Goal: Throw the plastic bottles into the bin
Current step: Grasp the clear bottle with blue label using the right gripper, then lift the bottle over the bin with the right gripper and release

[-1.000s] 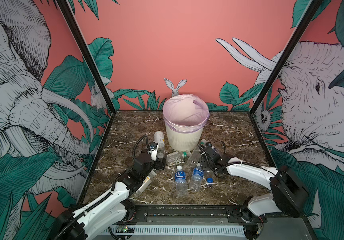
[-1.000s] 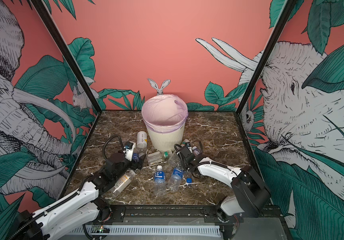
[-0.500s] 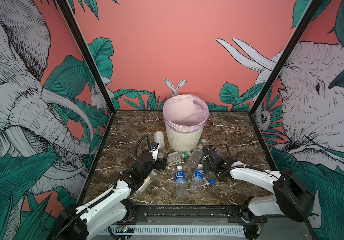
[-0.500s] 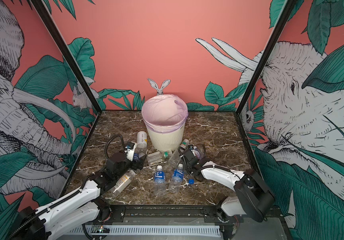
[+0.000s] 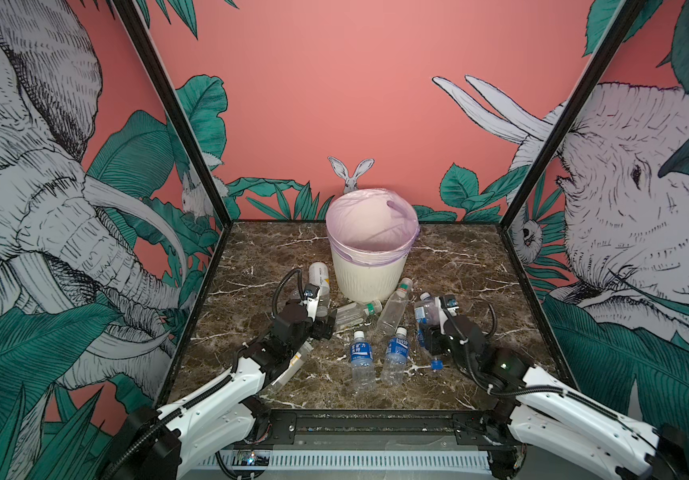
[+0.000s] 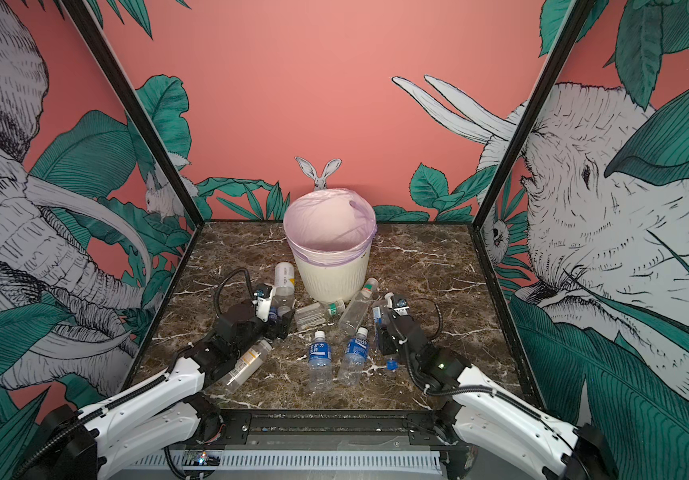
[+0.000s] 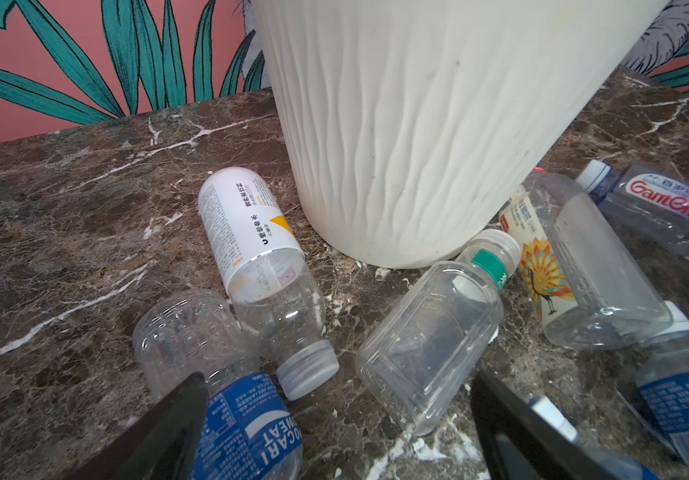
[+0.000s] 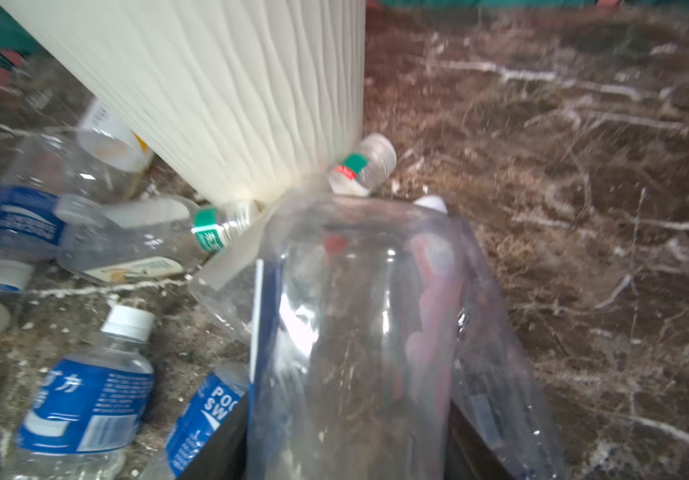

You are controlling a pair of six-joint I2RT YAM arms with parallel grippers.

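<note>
The cream ribbed bin (image 5: 369, 278) with its pink liner stands at mid-table in both top views (image 6: 330, 282). Several plastic bottles lie in front of it. My right gripper (image 5: 429, 332) is shut on a clear blue-labelled, blue-capped bottle (image 5: 425, 311), which fills the space between the jaws in the right wrist view (image 8: 359, 332), low beside the bin's right. My left gripper (image 5: 321, 326) is open and empty (image 7: 334, 432). A blue-labelled bottle (image 7: 247, 419) lies against one finger, and a square clear green-banded bottle (image 7: 430, 340) lies just ahead.
A white-and-yellow-labelled bottle (image 5: 319, 279) lies left of the bin. A tall clear bottle (image 5: 394, 305) leans at its base. Two blue-labelled bottles (image 5: 361, 361) (image 5: 396, 356) lie at front centre. Another bottle (image 6: 247, 363) lies under my left arm. The held bottle's blue cap (image 5: 437, 364) shows near my right arm.
My right gripper has closed on the blue-labelled bottle and is still beside the bin with it. The left arm has barely moved.
</note>
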